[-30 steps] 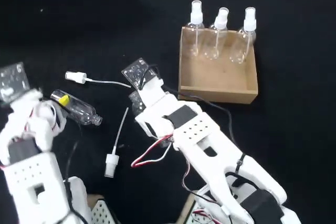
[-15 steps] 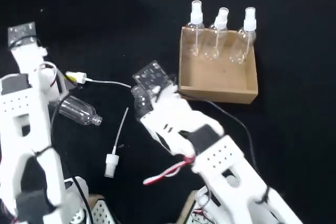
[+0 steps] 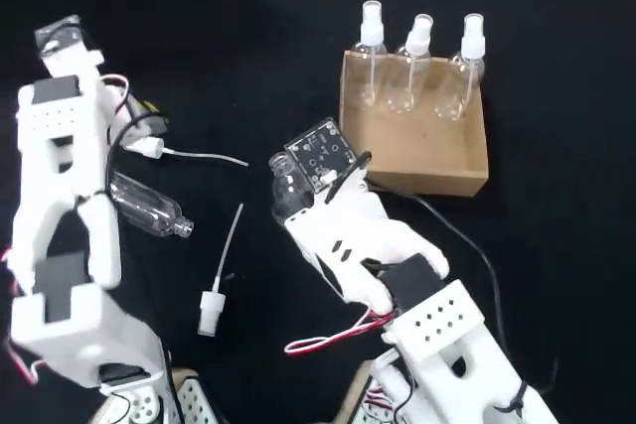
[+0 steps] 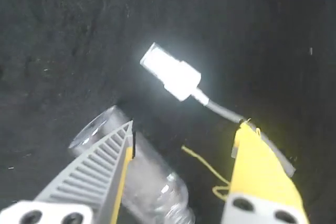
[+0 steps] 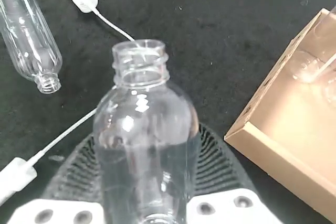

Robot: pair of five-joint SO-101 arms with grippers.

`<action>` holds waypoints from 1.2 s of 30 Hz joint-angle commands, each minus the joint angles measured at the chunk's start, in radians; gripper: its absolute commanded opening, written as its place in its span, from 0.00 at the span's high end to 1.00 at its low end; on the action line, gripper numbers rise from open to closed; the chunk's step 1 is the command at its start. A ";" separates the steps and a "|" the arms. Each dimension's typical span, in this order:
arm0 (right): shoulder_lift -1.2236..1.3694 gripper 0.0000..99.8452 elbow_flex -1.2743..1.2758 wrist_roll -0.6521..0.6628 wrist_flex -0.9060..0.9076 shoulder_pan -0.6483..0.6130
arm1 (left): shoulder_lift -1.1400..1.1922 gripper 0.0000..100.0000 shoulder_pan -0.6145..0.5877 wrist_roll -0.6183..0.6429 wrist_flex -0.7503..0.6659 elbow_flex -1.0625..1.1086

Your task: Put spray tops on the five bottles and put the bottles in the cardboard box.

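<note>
Right hand (image 5: 144, 177) is clamping a bottle (image 5: 142, 124) — left hand (image 4: 184, 129) gaping over spray top (image 4: 170, 74).
Pinching its tube (image 4: 220, 110) is perhaps risking slippage.

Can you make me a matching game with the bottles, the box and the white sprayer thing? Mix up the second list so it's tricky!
Things:
1. cardboard box
2. bottle beside the box
3. bottle far from the box
4. spray top by the left gripper

Places or states:
A. lying on its side on the table, no top on
B. held by the right gripper, neck open
C. holding three topped bottles
D. white, lying just ahead of open jaws

Pairs: 1-C, 2-B, 3-A, 4-D.
</note>
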 commanded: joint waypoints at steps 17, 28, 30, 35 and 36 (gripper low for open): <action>-0.041 0.99 0.008 0.009 0.002 0.012 | 0.511 0.71 0.016 0.279 0.006 -0.470; -0.041 0.99 0.010 0.009 0.002 0.012 | 0.546 0.96 0.064 0.285 0.043 -0.483; -0.041 0.99 0.010 0.009 0.002 0.012 | 0.542 0.95 0.067 0.281 0.041 -0.507; -0.041 0.99 0.012 0.009 0.002 0.015 | 0.546 0.97 0.081 0.278 0.051 -0.611; -0.041 0.99 0.012 0.009 0.002 0.015 | 0.537 0.97 0.081 0.267 0.055 -0.627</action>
